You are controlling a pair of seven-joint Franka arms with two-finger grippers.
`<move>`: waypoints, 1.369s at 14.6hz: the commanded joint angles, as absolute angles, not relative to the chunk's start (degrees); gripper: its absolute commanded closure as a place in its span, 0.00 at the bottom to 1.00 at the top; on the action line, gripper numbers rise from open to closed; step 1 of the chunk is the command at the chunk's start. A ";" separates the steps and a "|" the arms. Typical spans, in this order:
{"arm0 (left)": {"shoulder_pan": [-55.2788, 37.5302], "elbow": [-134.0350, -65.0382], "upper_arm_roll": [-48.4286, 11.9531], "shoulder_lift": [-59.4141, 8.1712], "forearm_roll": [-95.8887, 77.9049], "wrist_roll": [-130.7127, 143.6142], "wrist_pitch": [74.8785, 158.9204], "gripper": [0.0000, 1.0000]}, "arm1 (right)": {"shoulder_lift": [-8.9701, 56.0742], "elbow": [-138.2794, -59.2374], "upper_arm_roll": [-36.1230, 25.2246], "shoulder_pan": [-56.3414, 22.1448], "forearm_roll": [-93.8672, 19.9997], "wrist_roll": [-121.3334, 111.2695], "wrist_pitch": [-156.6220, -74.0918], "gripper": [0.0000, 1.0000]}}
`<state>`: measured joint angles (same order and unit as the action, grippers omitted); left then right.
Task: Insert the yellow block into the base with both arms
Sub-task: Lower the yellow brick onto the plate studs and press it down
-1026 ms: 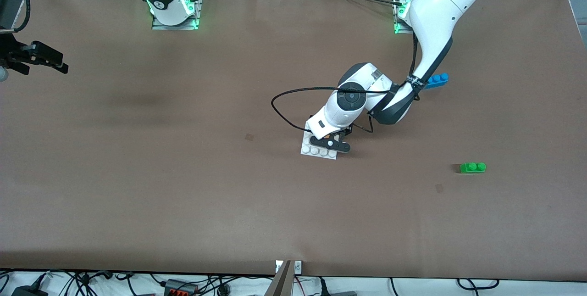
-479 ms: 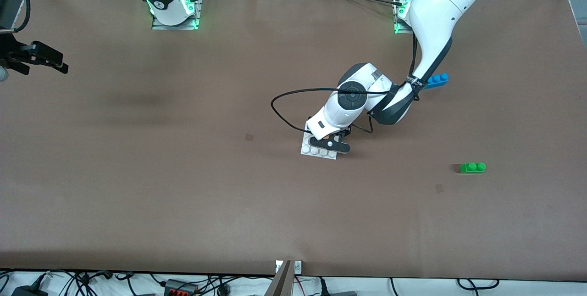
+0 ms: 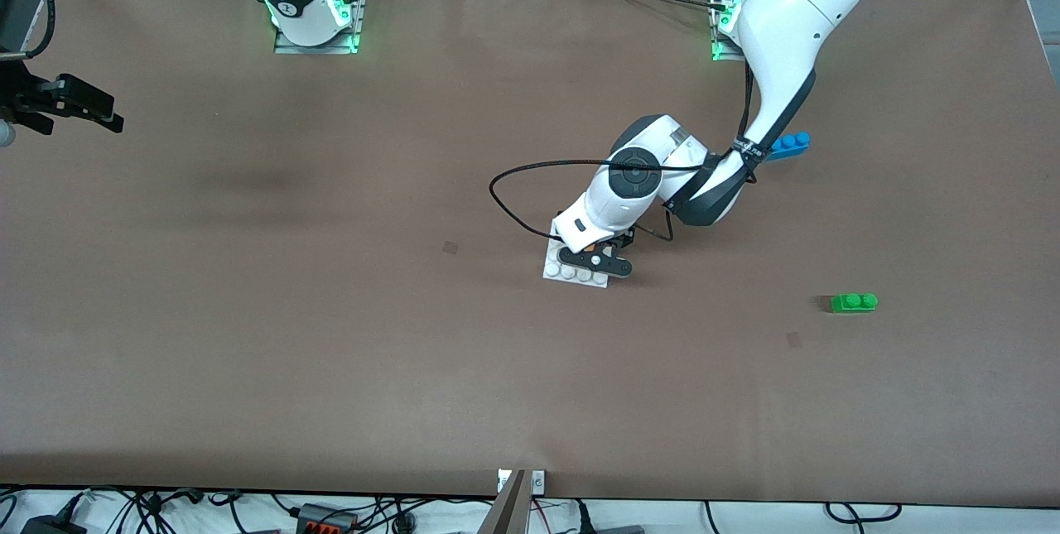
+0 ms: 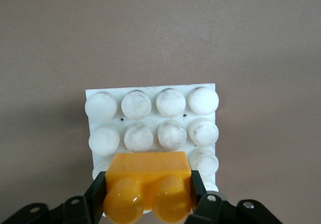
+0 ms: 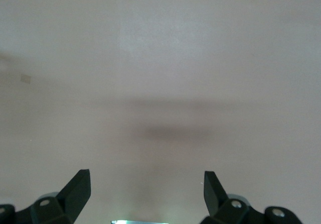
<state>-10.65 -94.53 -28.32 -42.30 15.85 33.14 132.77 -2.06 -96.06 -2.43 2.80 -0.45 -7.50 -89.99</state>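
In the left wrist view the yellow block (image 4: 148,184), studs toward the camera, sits between the black fingers of my left gripper (image 4: 149,190), which is shut on it. It is over the white studded base (image 4: 153,118) and covers part of its edge rows; whether it touches the studs I cannot tell. In the front view the left gripper (image 3: 607,252) hangs low over the base (image 3: 571,273) near mid-table, hiding the part of it farther from the front camera. My right gripper (image 5: 146,176) is open and holds nothing; it waits high over the right arm's end of the table (image 3: 87,108).
A blue brick (image 3: 791,145) lies partly under the left arm's forearm. A green brick (image 3: 854,302) lies toward the left arm's end, nearer the front camera. A black cable (image 3: 513,186) loops out from the left wrist.
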 commanded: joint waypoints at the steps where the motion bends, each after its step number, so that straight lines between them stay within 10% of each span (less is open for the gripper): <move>1: -10.90 -93.95 -28.30 -42.72 17.84 35.24 132.98 0.49 | -2.02 -95.27 -2.20 2.20 -0.09 -7.21 -89.12 0.00; 20: -10.90 -94.75 -28.21 -43.24 19.25 38.14 132.98 0.49 | -2.02 -95.19 -2.29 1.93 -0.09 -7.12 -89.21 0.00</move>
